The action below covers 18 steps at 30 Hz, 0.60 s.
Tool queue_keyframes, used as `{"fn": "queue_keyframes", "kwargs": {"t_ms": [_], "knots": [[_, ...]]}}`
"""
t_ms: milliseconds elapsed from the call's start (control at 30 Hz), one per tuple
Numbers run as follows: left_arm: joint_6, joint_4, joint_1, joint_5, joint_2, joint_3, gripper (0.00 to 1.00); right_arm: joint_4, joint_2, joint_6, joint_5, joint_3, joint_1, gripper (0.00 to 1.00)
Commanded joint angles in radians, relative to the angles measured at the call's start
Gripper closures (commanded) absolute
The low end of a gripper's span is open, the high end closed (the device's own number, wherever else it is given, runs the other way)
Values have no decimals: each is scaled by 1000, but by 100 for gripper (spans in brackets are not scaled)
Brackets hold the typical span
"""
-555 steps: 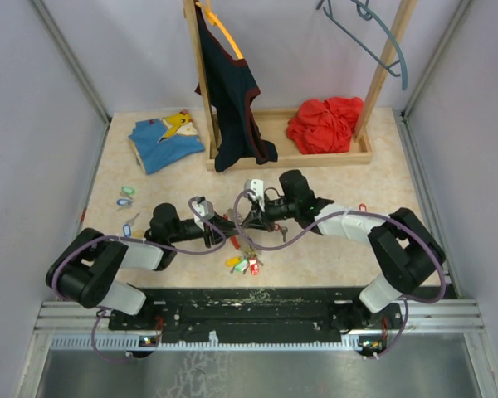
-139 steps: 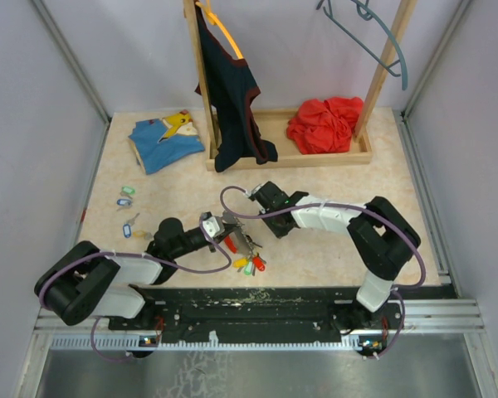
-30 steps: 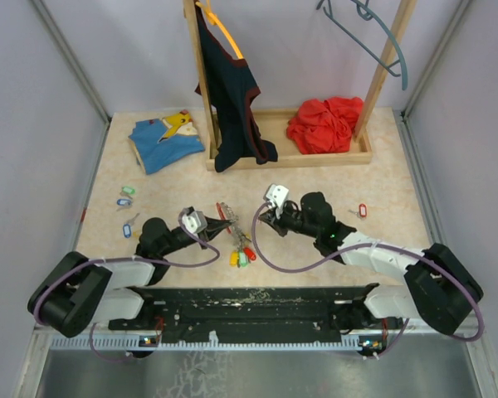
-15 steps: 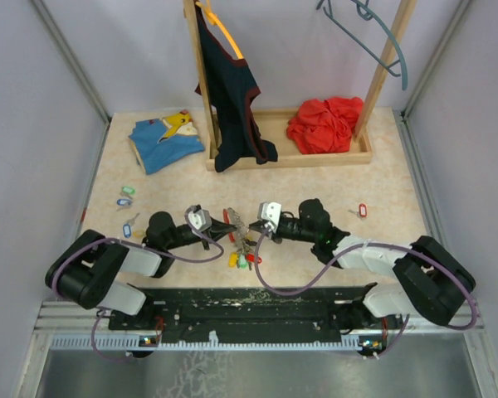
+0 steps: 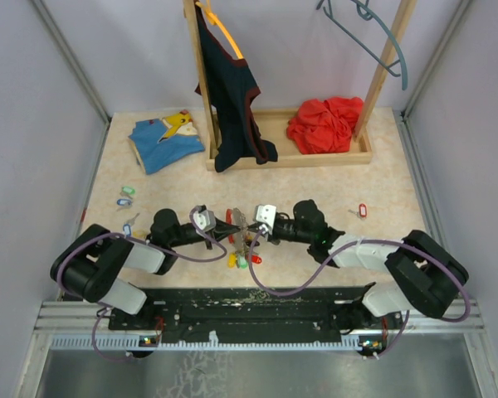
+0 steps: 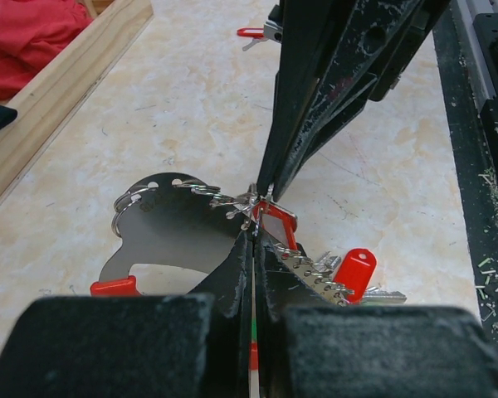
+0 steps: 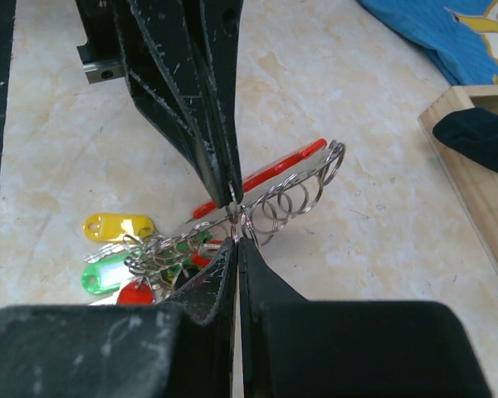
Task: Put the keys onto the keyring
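The keyring [image 5: 237,220] is a silver plate [image 6: 174,228] edged with a row of wire rings [image 7: 292,192]. It hangs on edge above the table between my two grippers. My left gripper [image 5: 223,225] [image 6: 255,230] is shut, its tips pinching a small ring at the plate's edge. My right gripper [image 5: 251,230] [image 7: 235,238] is shut too, tip to tip with the left one and touching that ring. I cannot tell whether it pinches it. Several keys hang from the rings, with yellow [image 7: 116,225], green [image 7: 108,274] and red [image 6: 354,270] tags.
Loose keys lie apart: green [image 5: 127,191] and blue [image 5: 124,201] ones at the left, another [image 5: 131,225] near the left arm, a red one [image 5: 362,210] at the right. Behind stand a wooden rack base [image 5: 275,157], a red cloth [image 5: 324,124] and a blue garment [image 5: 162,138].
My right gripper has moved away from and come back to the left gripper at the keyring. The left gripper has edged right with the keyring. The left one has closed.
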Motion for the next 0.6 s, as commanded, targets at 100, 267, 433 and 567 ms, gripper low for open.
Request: {"fn": "queue_keyframes", "kwargs": {"t_ms": [100,267,433,567], "knots": [[21,19,-9,49,19,18,100,150,1,6,24,-9,14,100],[21,40,-9,55,18,10,100,138,-7,0,4,-14,15,100],[23,45,-10,57,16,7,100,124,-14,-13,-7,-21,14,100],[24,54,-9,58,10,1,100,117,-11,-13,-6,-19,14,100]]}}
